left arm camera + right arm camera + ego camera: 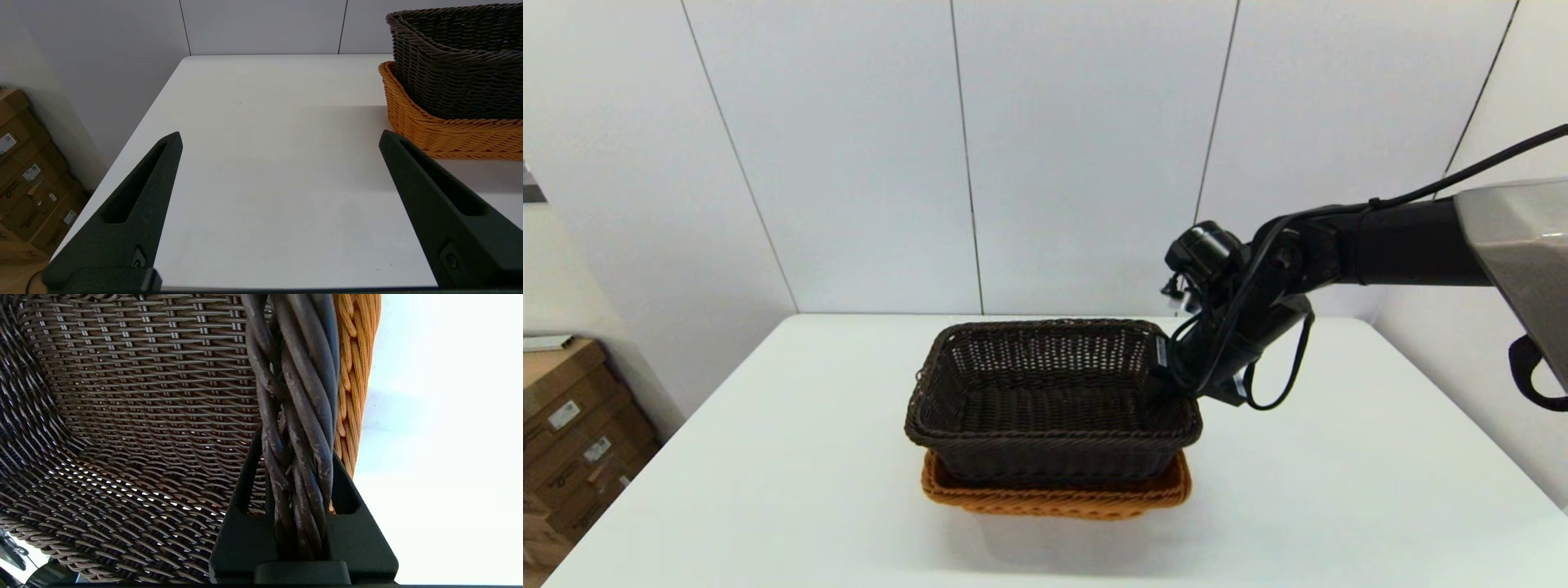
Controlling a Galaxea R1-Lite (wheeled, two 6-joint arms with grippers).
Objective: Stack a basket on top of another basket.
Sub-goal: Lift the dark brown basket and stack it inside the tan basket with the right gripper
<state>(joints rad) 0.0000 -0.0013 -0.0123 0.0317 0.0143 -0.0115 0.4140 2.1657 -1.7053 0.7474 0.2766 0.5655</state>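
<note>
The dark brown basket (1052,390) rests nested in the orange-tan basket (1058,495) at the middle of the white table (768,490). My right gripper (1164,371) is at the dark basket's right rim, shut on the braided rim (296,428), one finger inside and one outside the wall. The orange-tan basket (355,375) shows just beyond that rim. In the left wrist view, my left gripper (280,141) hangs open over bare table to the left of both baskets, with the dark basket (457,61) sitting in the orange-tan basket (449,130).
Cardboard boxes (568,425) stand on the floor left of the table, also seen as boxes (28,183) in the left wrist view. A grey panelled wall (1045,155) rises behind the table's far edge.
</note>
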